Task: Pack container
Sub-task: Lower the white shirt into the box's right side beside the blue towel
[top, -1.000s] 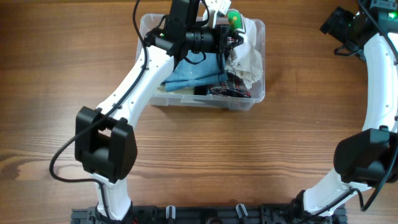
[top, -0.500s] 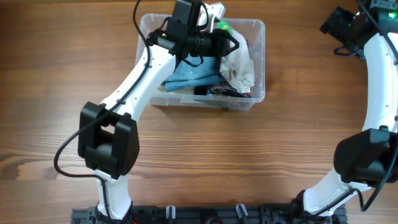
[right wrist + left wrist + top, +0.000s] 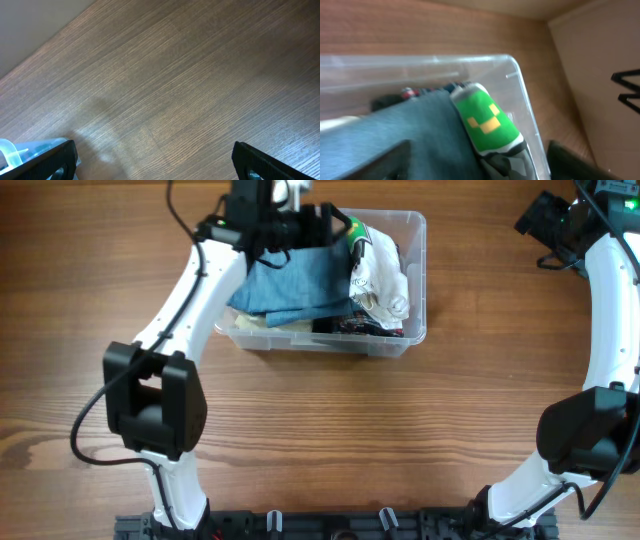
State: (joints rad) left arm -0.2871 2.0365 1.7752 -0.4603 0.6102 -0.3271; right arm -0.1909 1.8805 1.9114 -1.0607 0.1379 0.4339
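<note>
The container (image 3: 418,280) is a clear plastic bin at the far middle of the table. It holds a blue cloth (image 3: 290,280), a crumpled white cloth (image 3: 382,280), a green item (image 3: 357,232) and a dark plaid piece (image 3: 352,326). My left gripper (image 3: 338,228) hovers over the bin's far side, open. In the left wrist view its fingers stand wide apart around the left gripper (image 3: 480,169), with the green item (image 3: 485,120) and blue cloth (image 3: 395,142) lying below, beside the container's clear wall (image 3: 517,75). My right gripper (image 3: 545,220) is open at the far right; in its wrist view the right gripper (image 3: 160,167) hangs over bare wood.
The wooden table (image 3: 320,430) stretches out in front of the bin. The right arm (image 3: 610,330) curves along the right edge. A pale wall edge (image 3: 30,25) shows beyond the table, and brown cardboard (image 3: 600,65) stands behind the bin.
My left gripper has opened and swung left toward the bin's far edge. The white cloth it held over the bin now lies inside. The right arm has not moved.
</note>
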